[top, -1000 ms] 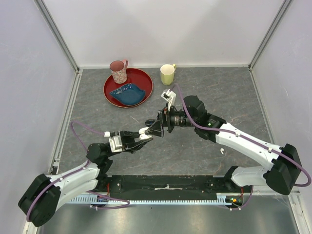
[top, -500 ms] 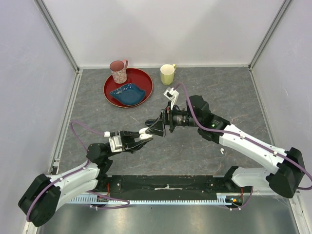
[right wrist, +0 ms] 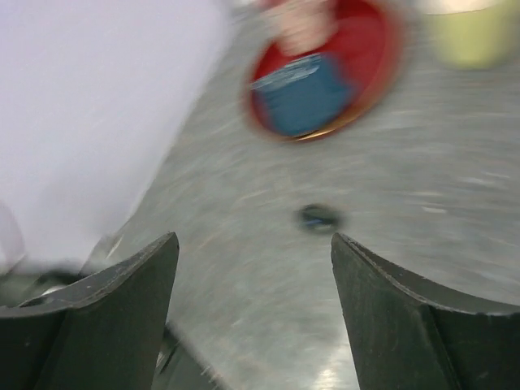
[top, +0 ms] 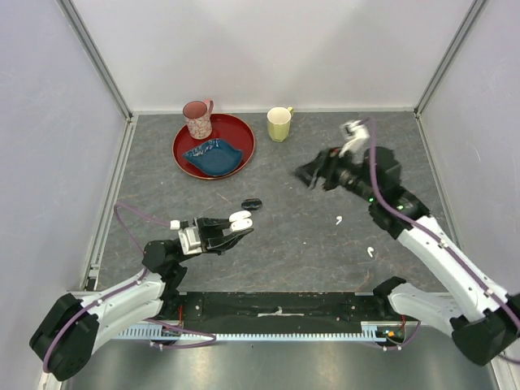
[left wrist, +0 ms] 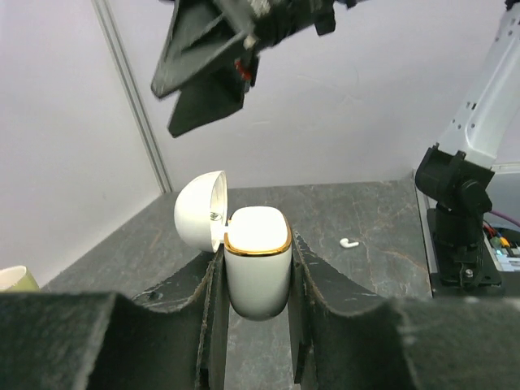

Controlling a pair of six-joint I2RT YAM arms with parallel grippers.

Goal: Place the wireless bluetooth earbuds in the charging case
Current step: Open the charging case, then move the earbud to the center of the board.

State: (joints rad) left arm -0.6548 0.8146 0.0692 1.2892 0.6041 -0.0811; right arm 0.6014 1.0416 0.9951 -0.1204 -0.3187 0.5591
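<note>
The right wrist view was smeared all over: the red plate [right wrist: 380,57], the blue dish [right wrist: 305,93] on it and a small dark thing [right wrist: 319,217] mid-frame had no clear edges. The yellow-green mug [right wrist: 467,32] was cut off by the top right corner. In the left wrist view the lower end of the charging case [left wrist: 258,264] was hidden between the fingers of the left gripper [left wrist: 254,248]. From above, an earbud [top: 339,219] right of centre was too small to show its shape.

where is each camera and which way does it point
top external: above and behind the bases, looking down on the table; both arms show
left wrist: on the left arm, facing along its fingers, shut on the open charging case; right gripper above
right wrist: blurred, tilted down past its open fingers at the red plate
shared: top and right wrist both show the plate
</note>
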